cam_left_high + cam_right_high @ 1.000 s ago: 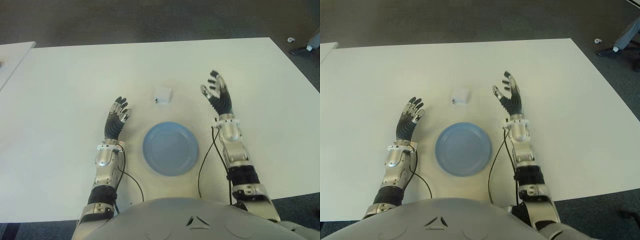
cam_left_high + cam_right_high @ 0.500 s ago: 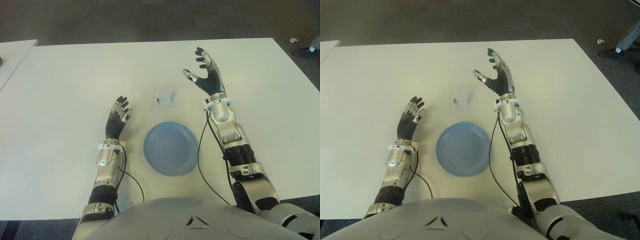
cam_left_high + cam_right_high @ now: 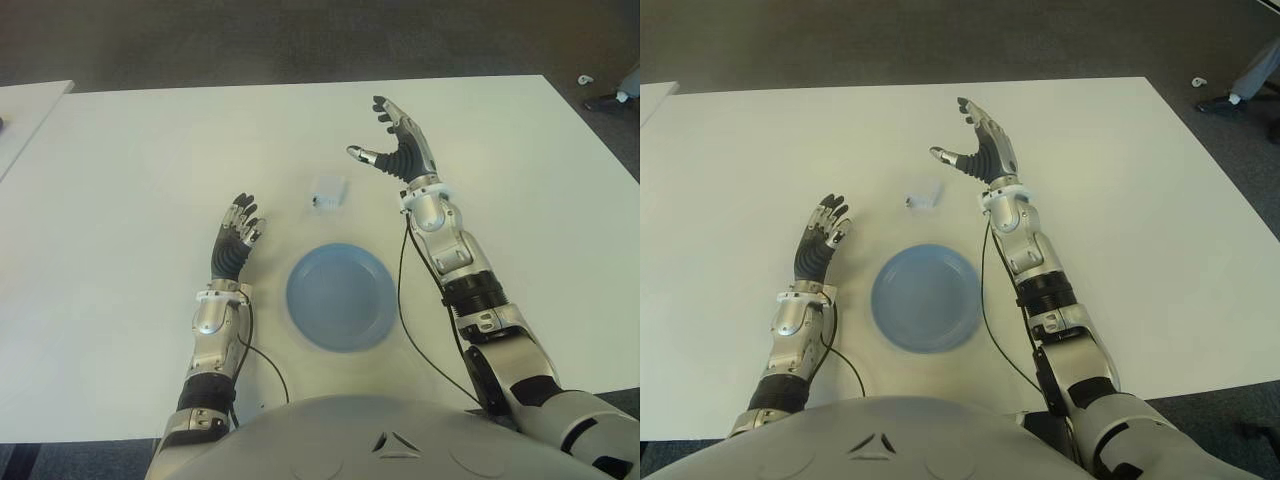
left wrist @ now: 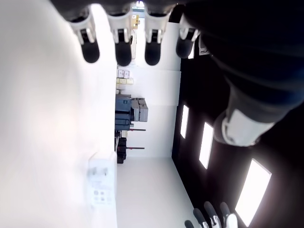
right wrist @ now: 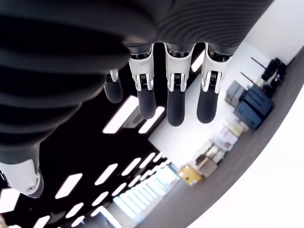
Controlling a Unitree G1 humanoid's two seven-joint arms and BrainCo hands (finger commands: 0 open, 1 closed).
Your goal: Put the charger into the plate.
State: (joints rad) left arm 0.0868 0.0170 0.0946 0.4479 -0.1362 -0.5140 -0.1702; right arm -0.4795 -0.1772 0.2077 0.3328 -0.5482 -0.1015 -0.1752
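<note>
A small white charger (image 3: 327, 191) lies on the white table (image 3: 120, 170), just beyond the round blue plate (image 3: 339, 295). The plate holds nothing. My right hand (image 3: 395, 143) is raised to the right of the charger and a little beyond it, fingers spread, holding nothing. My left hand (image 3: 236, 235) shows to the left of the plate, fingers extended and open. In the left wrist view the charger (image 4: 102, 185) appears on the table surface, apart from that hand's fingertips (image 4: 123, 55).
A second white table's corner (image 3: 25, 110) shows at the far left. Dark carpet lies beyond the table's far edge. Black cables (image 3: 405, 300) run along both forearms near the plate.
My right hand has lifted from beside the plate and swung forward and left, now standing beyond and to the right of the charger. The left hand, charger and plate have not moved.
</note>
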